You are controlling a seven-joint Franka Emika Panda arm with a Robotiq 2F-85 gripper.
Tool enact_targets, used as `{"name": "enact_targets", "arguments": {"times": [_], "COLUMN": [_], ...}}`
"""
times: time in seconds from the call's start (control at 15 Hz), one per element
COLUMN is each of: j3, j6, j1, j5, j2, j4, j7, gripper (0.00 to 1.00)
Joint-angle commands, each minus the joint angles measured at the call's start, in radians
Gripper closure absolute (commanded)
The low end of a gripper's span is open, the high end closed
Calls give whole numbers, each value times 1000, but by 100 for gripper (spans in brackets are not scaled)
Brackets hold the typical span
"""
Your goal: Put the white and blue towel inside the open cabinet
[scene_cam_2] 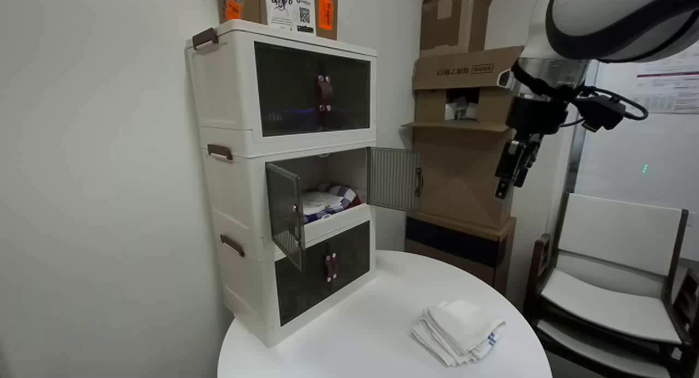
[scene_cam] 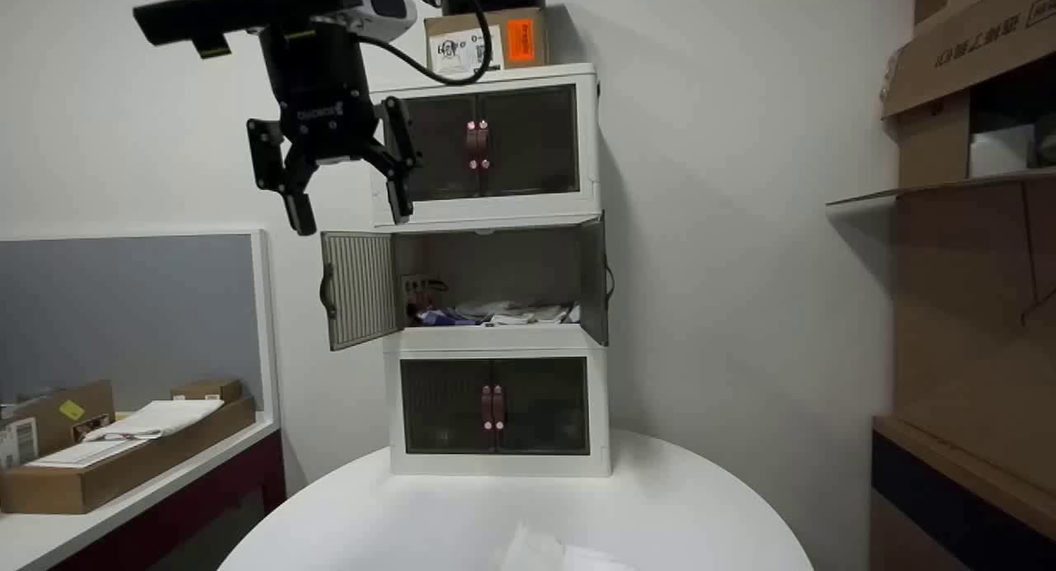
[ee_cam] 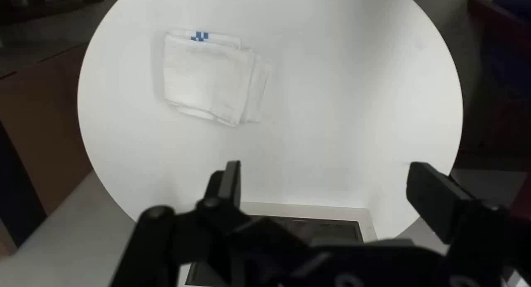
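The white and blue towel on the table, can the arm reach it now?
Probably yes: the gripper is open and empty, and in the wrist view nothing covers the towel or stands between them.

Pincer (scene_cam: 353, 216) spread, high up. Open cabinet (scene_cam: 511, 266), cloths (scene_cam: 516, 315) inside. White towel (scene_cam: 535, 553) on table (scene_cam: 396, 526).

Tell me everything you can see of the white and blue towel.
The towel is mostly white, with a small blue checked mark on a lower layer. It looks like soft cloth, folded into a flat, roughly square stack whose layers fan out slightly. It lies on the round table, lower than the open cabinet and out in front of it. Only the table is seen touching it; the open tool is clear of it.
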Motion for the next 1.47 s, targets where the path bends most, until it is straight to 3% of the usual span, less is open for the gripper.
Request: {"name": "enact_targets", "arguments": {"times": [0.0, 0.4, 0.6, 0.87, 1.2, 1.33, 1.4], "j3": [-4, -4, -39, -235, -518, -581, -515], "j6": [-2, -2, 121, 173, 138, 121, 155], "j1": [7, 7, -36, -93, -57, -32, -102], "j5": [-4, -4, -67, -22, 149, 217, 177], "j2": [0, 0, 9, 93, 297, 379, 281], "j4": [2, 2, -10, 31, 169, 229, 136], "j7": [4, 4, 1, -64, -235, -284, -261], "gripper": [0, 0, 0, 0, 0, 0, 0]}}
